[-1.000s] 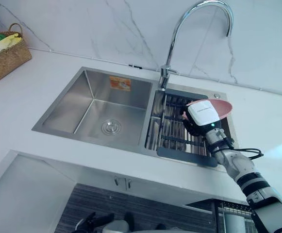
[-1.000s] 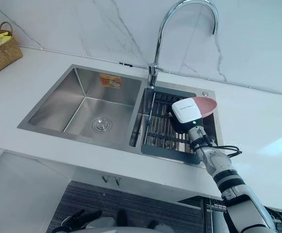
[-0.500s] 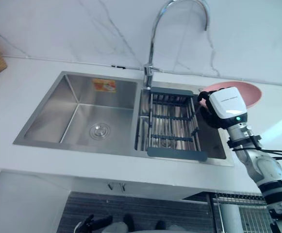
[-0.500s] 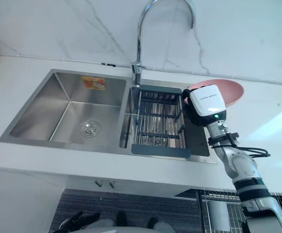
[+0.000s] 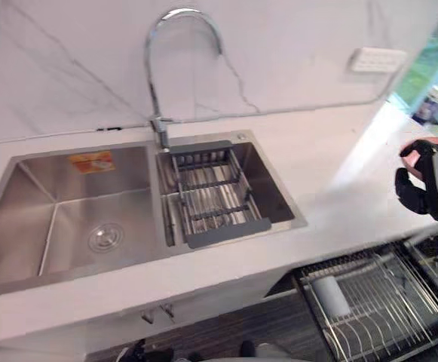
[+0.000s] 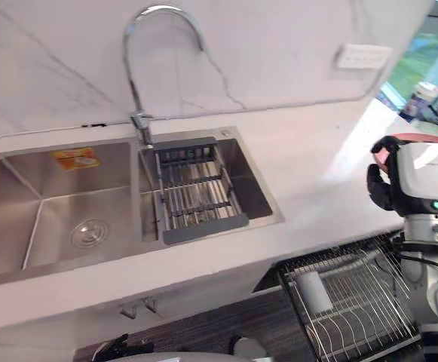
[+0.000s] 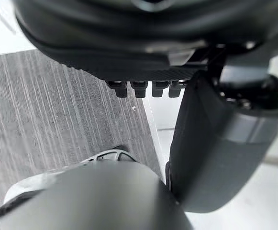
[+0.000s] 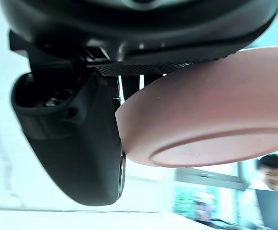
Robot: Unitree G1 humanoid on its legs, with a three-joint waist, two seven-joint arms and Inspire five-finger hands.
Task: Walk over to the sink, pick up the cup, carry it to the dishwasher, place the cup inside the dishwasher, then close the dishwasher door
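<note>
The right hand, fingers and thumb clamped on the pink bowl, has swung from over the sink to well off its right, by the pulled-out dishwasher rack, so the carry looks nearly done.

A white marble wall with thin grey veins runs along the far side, with a white switch plate at its far right. Below it lies a white bench, crossed at the right by a bright band of sunlight. A window at the far right shows greenery, and the near floor is dark grey wood grain.
</note>
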